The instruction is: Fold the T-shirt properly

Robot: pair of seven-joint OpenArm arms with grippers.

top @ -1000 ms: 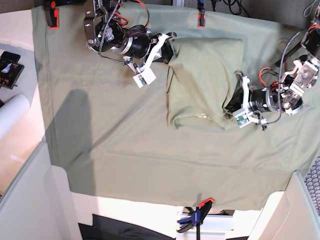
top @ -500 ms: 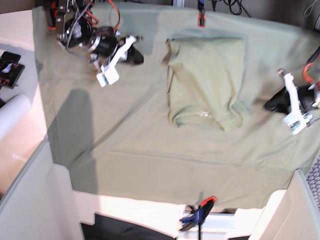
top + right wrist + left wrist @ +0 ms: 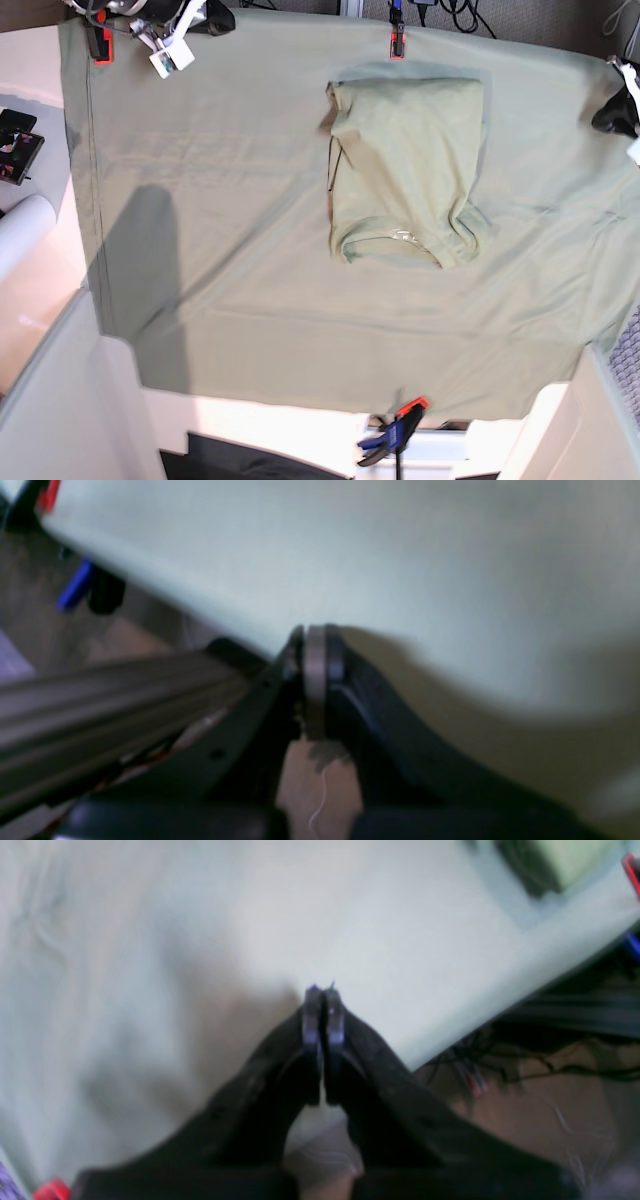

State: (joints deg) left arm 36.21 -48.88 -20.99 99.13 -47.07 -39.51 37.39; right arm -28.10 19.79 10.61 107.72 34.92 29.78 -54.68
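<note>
- One T-shirt: pale sage-green, folded into a roughly rectangular packet. It lies on the upper middle of the cloth sheet, with the neck opening toward the near edge of the packet.
- One cloth sheet: same colour as the T-shirt and much larger. It covers the work surface and shows shallow creases.
- Three clamps are visible in the base view: one orange clamp on the far edge just above the T-shirt, one orange clamp at the far left corner, and one orange-and-blue clamp on the near edge.
- One white roll lies on the left side, off the sheet. One dark device sits just beyond it.
- Two grippers are present.
- Right gripper: in its wrist view the jaws stand together with nothing between them. It hangs over the edge of the sheet. In the base view this arm sits at the top left corner, well apart from the T-shirt.
- Left gripper: in its wrist view the jaws stand together, pads touching, with nothing clamped. It hangs over the sheet near the sheet's edge. In the base view it appears only as a dark shape at the right border, well apart from the T-shirt.
- The T-shirt lies between the two arms. Neither gripper touches it. Both wrist views are blurred.
</note>
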